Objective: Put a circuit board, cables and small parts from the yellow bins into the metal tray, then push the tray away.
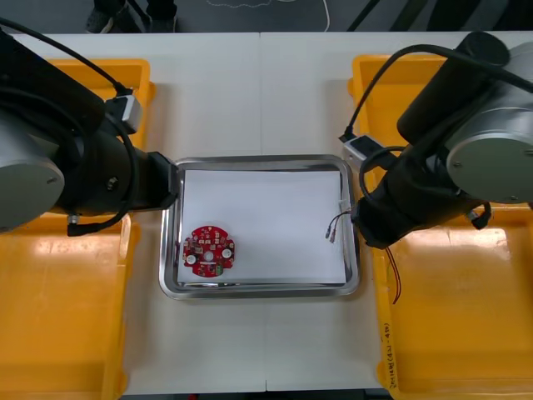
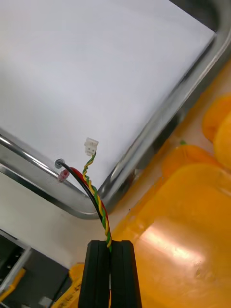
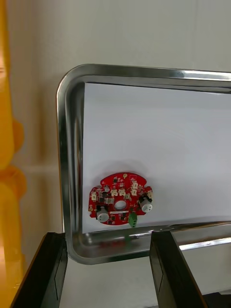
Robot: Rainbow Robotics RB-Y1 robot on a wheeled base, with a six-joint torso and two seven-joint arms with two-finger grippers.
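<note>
Right pincer: clamped on red and yellow cable, whose ends hang over the right side of the metal tray | Left pincer: fingers apart, at tray's left rim | Circuit board: in tray, left side.

Circuit board was red, cable twisted green-yellow with red and black, tray shiny with white inside, bins plain yellow.

Bright, even light falls from above onto the light table. The metal tray shows shiny streaks along its rim, and its white inside glows. A broad glare patch lies on a yellow bin; shadows are soft and faint.
</note>
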